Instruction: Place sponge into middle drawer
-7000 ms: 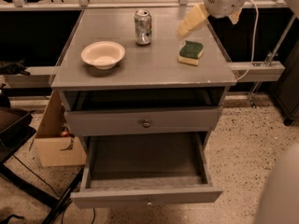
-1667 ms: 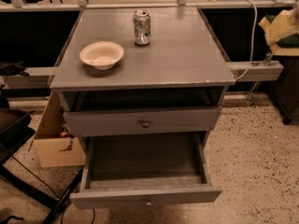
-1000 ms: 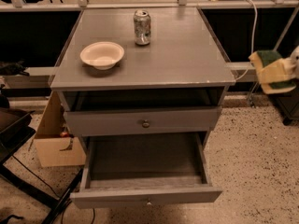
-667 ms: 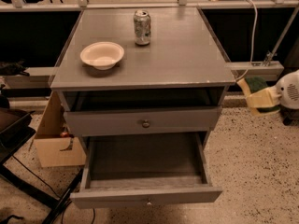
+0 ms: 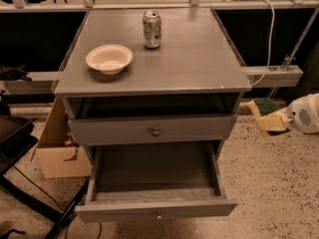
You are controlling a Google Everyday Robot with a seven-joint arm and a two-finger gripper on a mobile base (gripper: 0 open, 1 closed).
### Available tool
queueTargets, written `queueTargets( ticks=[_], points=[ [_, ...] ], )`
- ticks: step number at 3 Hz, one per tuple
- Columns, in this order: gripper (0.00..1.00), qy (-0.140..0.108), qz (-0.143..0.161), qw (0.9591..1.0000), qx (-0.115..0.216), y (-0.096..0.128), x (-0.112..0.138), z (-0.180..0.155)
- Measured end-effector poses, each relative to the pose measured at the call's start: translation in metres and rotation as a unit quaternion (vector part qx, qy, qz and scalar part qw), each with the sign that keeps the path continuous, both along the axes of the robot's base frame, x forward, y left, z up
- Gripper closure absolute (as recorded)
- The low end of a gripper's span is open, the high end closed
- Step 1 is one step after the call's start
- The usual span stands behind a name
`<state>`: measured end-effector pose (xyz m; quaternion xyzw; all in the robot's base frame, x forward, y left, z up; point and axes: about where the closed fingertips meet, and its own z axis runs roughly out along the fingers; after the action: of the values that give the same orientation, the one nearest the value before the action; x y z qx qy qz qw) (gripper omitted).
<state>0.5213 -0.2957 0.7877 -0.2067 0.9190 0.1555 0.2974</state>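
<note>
Across the centre of the frame stands the grey cabinet (image 5: 199,59), seen from above and in front. Below its top is a dark open gap, then a shut grey front (image 5: 114,131) with a small metal knob. Beneath that, at lower centre, the middle drawer (image 5: 154,176) is pulled well out, its bare wooden floor in view and its own knob at the bottom edge of the frame. Speckled floor (image 5: 269,188) fills the lower right. At lower left a cardboard box (image 5: 56,151) sits just beside the cabinet, with black frame legs (image 5: 30,200) in front of it. A grey rail (image 5: 279,76) juts from the cabinet's right side, and a white cable (image 5: 270,29) hangs down to it.

At the right edge, well apart from the open drawer and higher than it, the gripper (image 5: 264,116) reaches in from a white arm body, its pale fingers pinching the sponge (image 5: 266,105), whose dark green face shows on top. The cabinet's right wall lies between the sponge and the drawer.

On the cabinet top, a pale bowl (image 5: 108,59) sits at left, and a drinks can (image 5: 151,29) stands upright further back.
</note>
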Motion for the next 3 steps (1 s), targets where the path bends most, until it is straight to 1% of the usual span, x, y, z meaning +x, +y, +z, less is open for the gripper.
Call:
queueTargets(
  ticks=[1,2,3],
  points=[
    [1.0,0.007,0.012,0.9998,-0.015,0.016,0.001,-0.024],
    [1.0,0.039,0.043,0.9982,-0.017,0.052,0.0,-0.101],
    [1.0,0.064,0.094,0.9934,-0.015,0.103,0.012,-0.191]
  ],
)
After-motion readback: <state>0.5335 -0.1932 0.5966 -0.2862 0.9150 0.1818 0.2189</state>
